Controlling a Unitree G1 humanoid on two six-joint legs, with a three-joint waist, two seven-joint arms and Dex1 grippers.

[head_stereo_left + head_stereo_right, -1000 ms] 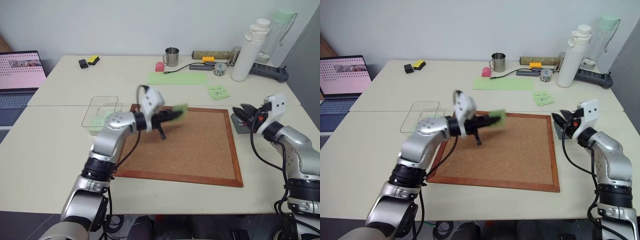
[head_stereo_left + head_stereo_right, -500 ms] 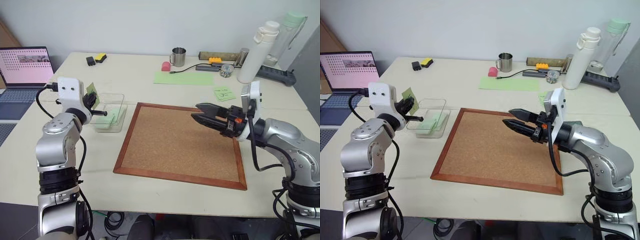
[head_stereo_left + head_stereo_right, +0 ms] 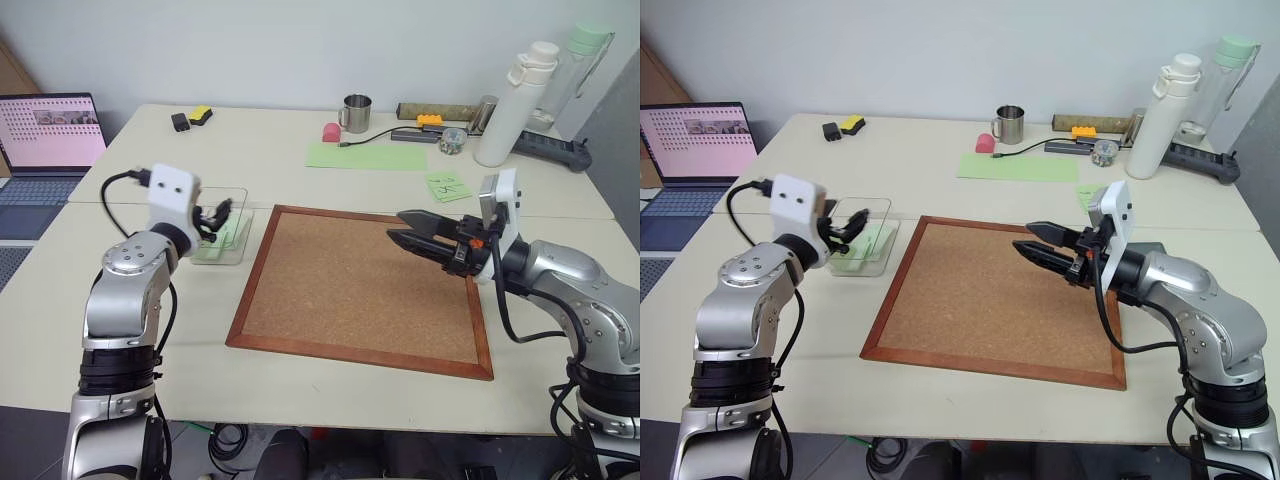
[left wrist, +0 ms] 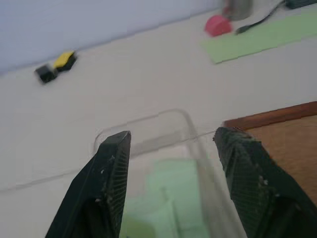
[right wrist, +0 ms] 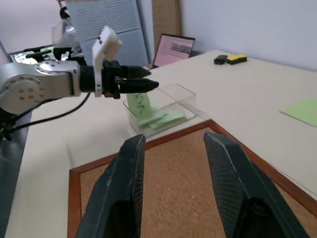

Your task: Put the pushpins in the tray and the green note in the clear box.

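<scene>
Cream table (image 3: 330, 390), white wall behind; cork board (image 3: 360, 290) lies at centre. We note the left gripper (image 3: 218, 214) over the clear box (image 3: 222, 240), fingers spread wide, nothing between them. The green note (image 5: 140, 104) stands tilted inside the clear box, squiggle visible, above other green notes lying flat. The right gripper (image 3: 408, 228) hovers over the cork board, fingers parted, empty.

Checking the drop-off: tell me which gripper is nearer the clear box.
Left. The left gripper hovers over the clear box, open, with green notes lying inside. The right gripper is apart from it, over the corkboard.
</scene>
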